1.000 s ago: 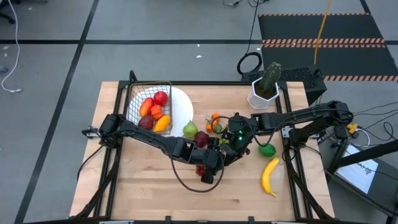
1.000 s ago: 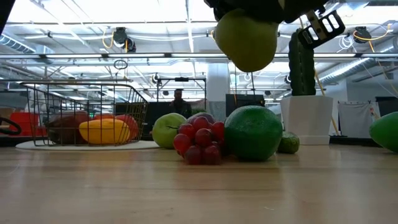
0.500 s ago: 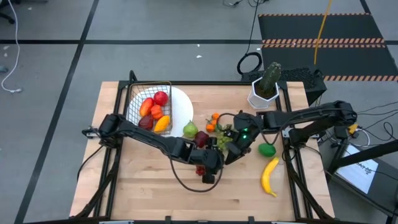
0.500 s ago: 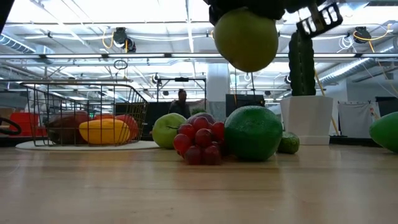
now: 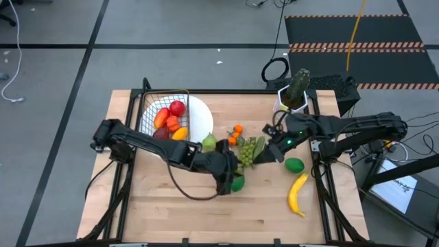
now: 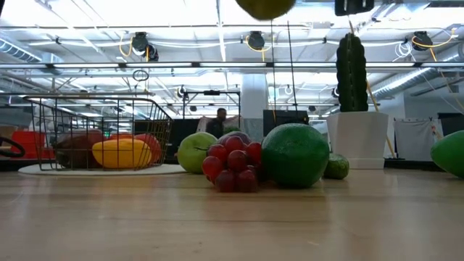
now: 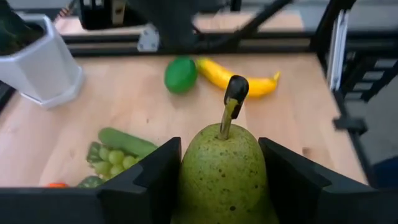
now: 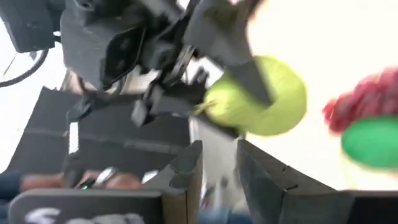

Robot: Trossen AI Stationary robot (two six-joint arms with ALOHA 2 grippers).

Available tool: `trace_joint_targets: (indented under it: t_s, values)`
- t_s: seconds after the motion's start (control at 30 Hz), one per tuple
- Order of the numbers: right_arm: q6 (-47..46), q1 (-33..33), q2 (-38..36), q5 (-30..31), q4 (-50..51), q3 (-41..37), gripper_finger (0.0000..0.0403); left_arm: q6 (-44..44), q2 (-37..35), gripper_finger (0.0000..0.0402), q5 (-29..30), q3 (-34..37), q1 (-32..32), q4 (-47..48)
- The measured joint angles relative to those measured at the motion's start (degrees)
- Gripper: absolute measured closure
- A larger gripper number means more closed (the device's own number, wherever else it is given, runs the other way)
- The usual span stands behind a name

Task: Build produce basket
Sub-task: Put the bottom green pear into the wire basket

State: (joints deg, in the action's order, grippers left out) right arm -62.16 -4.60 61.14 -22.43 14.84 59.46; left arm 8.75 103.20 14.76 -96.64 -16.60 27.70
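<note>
Lifted higher since prev frame — left pincer [image 7: 221, 180] clenched on pear [image 7: 222, 171], stem pointing away from wrist.

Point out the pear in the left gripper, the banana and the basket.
pear [image 7: 221, 171], left wrist view, middle of its body
banana [image 5: 298, 193], high view, middle of its curve
basket [image 6: 43, 123], low view, near wire wall

Left tool [image 7: 221, 186] clamped at mid-table — right tool [image 8: 219, 165] empty, slightly parted.
</note>
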Motion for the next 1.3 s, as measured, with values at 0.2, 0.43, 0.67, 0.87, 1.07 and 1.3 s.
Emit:
trace_joint_targets:
  t_s: [0.2, 0.43, 0.67, 0.87, 1.07, 1.3]
  values:
    - [3.5, 0.0, -2.7, 11.2, 0.4, 0.0, 0.0307, 1.5, -5.4, 0.0207, 0.5, 0.0, 0.8, 0.1]
    - [3.5, 0.0, -2.9, 15.4, 0.2, 0.0, 0.0307, 9.3, -12.8, 0.0196, 1.3, 0.0, 2.0, 0.3]
    - [4.6, 0.0, -2.6, 16.7, 0.2, 0.0, 0.0307, 13.6, -19.8, 0.0207, 2.7, 0.0, 2.8, -0.9]
    - [4.6, 0.0, -2.6, 16.7, 0.2, 0.0, 0.0307, 15.4, -24.8, 0.0193, 3.9, 0.0, 2.8, -0.8]
    - [4.5, 0.0, -2.6, 16.7, 0.2, 0.0, 0.0307, 16.9, -28.8, 0.019, 5.1, 0.0, 2.8, -0.9]
    - [4.4, -1.0, -2.6, 16.7, 0.2, 0.0, 0.0307, 21.3, -31.9, 0.0189, 7.2, 0.0, 2.8, -1.0]
